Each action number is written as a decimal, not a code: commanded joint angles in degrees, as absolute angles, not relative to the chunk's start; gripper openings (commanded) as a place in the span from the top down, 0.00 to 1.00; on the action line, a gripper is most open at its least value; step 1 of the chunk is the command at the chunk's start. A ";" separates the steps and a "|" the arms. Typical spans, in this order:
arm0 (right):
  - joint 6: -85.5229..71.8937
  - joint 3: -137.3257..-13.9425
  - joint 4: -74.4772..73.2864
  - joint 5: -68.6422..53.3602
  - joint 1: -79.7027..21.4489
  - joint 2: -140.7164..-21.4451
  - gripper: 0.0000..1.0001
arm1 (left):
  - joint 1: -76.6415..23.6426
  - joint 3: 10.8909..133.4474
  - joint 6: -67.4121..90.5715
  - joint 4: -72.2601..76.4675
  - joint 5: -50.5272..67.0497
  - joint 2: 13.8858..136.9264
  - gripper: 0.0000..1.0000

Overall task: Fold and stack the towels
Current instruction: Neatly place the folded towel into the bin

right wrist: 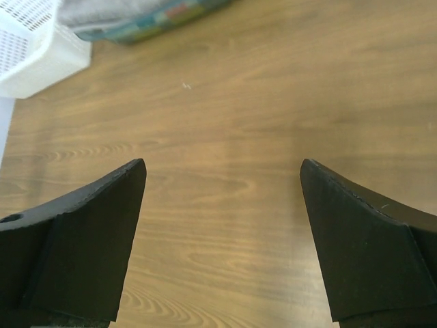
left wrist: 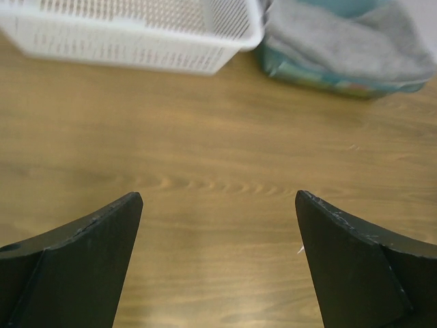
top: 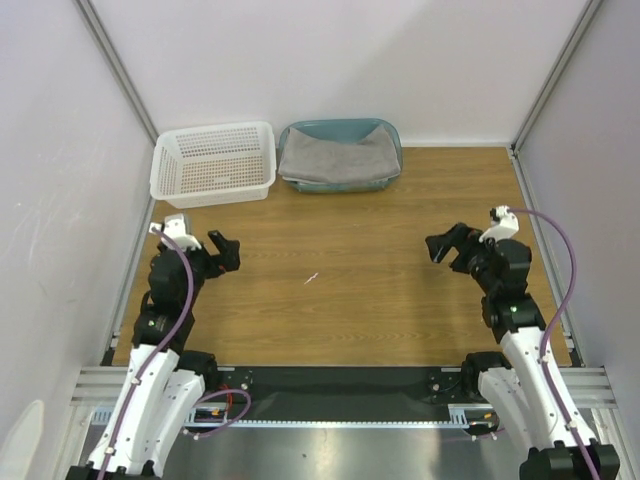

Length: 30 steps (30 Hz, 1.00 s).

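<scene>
A plain grey towel [top: 337, 157] lies heaped in the teal tub [top: 391, 132] at the back middle of the table. It also shows in the left wrist view [left wrist: 341, 37] and at the top edge of the right wrist view [right wrist: 102, 9]. The brown towel and the white printed towel are hidden or out of view. My left gripper [top: 224, 251] is open and empty over the bare wood at the left; its jaws stand wide apart [left wrist: 218, 225]. My right gripper [top: 447, 246] is open and empty over the wood at the right [right wrist: 222, 198].
A white lattice basket [top: 213, 163] stands at the back left, next to the tub; it also shows in the left wrist view [left wrist: 136, 34] and the right wrist view [right wrist: 31, 51]. A small white speck [top: 312, 278] lies on the wooden table [top: 340, 310]. White walls enclose three sides.
</scene>
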State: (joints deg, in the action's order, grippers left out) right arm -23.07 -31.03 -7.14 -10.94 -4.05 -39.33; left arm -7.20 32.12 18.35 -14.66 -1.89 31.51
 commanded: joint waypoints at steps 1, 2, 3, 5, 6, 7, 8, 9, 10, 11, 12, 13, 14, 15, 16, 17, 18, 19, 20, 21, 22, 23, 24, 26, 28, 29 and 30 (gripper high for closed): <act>-26.28 -26.64 -5.62 -9.31 -4.22 -35.69 0.00 | -6.86 28.22 22.06 -15.46 -6.33 28.31 0.00; -26.63 -25.06 -5.97 -9.40 -4.31 -34.12 0.00 | -6.86 27.60 21.97 -15.56 -5.89 26.82 0.00; -27.24 -24.27 -6.41 -9.14 -4.31 -33.14 0.00 | -6.86 26.38 21.36 -15.47 -4.50 25.94 0.00; -27.86 -22.86 -8.17 -7.92 -4.31 -31.04 0.00 | -6.86 25.06 18.91 -15.38 -2.29 24.09 0.00; -28.04 -21.37 -8.78 -7.74 -4.31 -28.59 0.00 | -6.86 24.00 18.64 -15.47 -1.42 23.56 0.00; -27.86 -20.66 -9.40 -7.82 -4.31 -27.61 0.00 | -6.86 23.47 18.89 -15.82 -1.49 23.21 0.00; -27.69 -19.96 -9.67 -8.08 -4.31 -26.12 0.00 | -6.94 23.12 19.51 -15.65 -1.76 22.77 0.00; -27.69 -18.91 -10.36 -8.09 -4.39 -23.93 0.00 | -6.94 23.03 19.69 -15.21 -2.45 21.98 0.00; -28.03 -18.46 -10.55 -7.65 -4.31 -22.86 0.00 | -6.94 22.94 19.69 -14.86 -2.55 21.62 0.00; -28.65 -18.02 -10.89 -7.12 -4.31 -21.89 0.00 | -6.94 22.59 19.86 -14.42 -2.55 21.36 0.00; -28.83 -17.67 -11.07 -6.60 -4.22 -21.28 0.00 | -6.94 21.54 20.21 -14.24 -2.46 21.10 0.00; -29.09 -17.23 -11.51 -5.81 -4.31 -20.23 0.00 | -6.94 21.01 20.39 -13.80 -2.03 20.83 0.00; -29.18 -17.23 -11.69 -5.80 -4.31 -19.95 0.00 | -6.94 20.57 20.83 -13.71 -1.85 20.74 0.00; -29.35 -17.14 -11.86 -5.80 -4.31 -19.95 0.00 | -6.94 20.31 20.92 -13.54 -1.76 20.74 0.00; -29.53 -17.05 -12.13 -5.63 -4.31 -20.04 0.00 | -6.94 20.30 20.74 -13.01 -1.41 20.83 0.00; -29.62 -16.96 -12.39 -5.54 -4.22 -20.13 0.00 | -6.94 20.22 20.22 -12.92 -0.88 20.92 0.00; -29.62 -16.96 -12.57 -5.45 -4.31 -20.21 0.00 | -6.94 19.95 20.21 -12.83 -0.79 20.92 0.00; -29.62 -16.88 -12.92 -5.62 -4.31 -20.21 0.00 | -6.94 19.78 20.21 -12.57 -0.62 21.35 0.00; -29.45 -16.88 -13.01 -5.80 -4.31 -20.04 0.00 | -6.94 19.78 20.04 -12.39 -0.44 21.53 0.00; -29.18 -16.87 -13.18 -5.89 -4.31 -20.04 0.00 | -6.94 19.69 19.78 -12.31 1.21 21.71 0.00; -29.09 -16.96 -13.53 -5.71 -4.31 -19.78 0.00 | -6.94 19.60 19.60 -12.04 1.49 21.97 0.00; -29.09 -17.14 -13.62 -5.71 -4.31 -19.34 0.00 | -6.94 19.69 19.43 -11.87 1.84 21.97 0.00; -28.92 -17.14 -13.71 -5.71 -4.31 -19.07 0.00 | -7.03 19.51 19.42 -11.87 2.11 21.89 0.00; -28.65 -17.31 -14.06 -5.80 -4.31 -18.46 0.00 | -7.03 19.42 19.07 -11.78 2.20 21.89 0.00; -28.22 -17.84 -14.59 -5.71 -4.31 -18.37 0.00 | -7.03 19.51 18.98 -11.78 2.29 21.97 0.00; -28.04 -17.93 -14.76 -5.71 -4.22 -18.46 0.00 | -7.03 19.42 18.98 -11.69 2.29 21.97 0.00; -28.04 -18.02 -14.77 -5.54 -4.31 -18.37 0.00 | -7.03 19.51 18.90 -11.60 2.37 22.06 0.00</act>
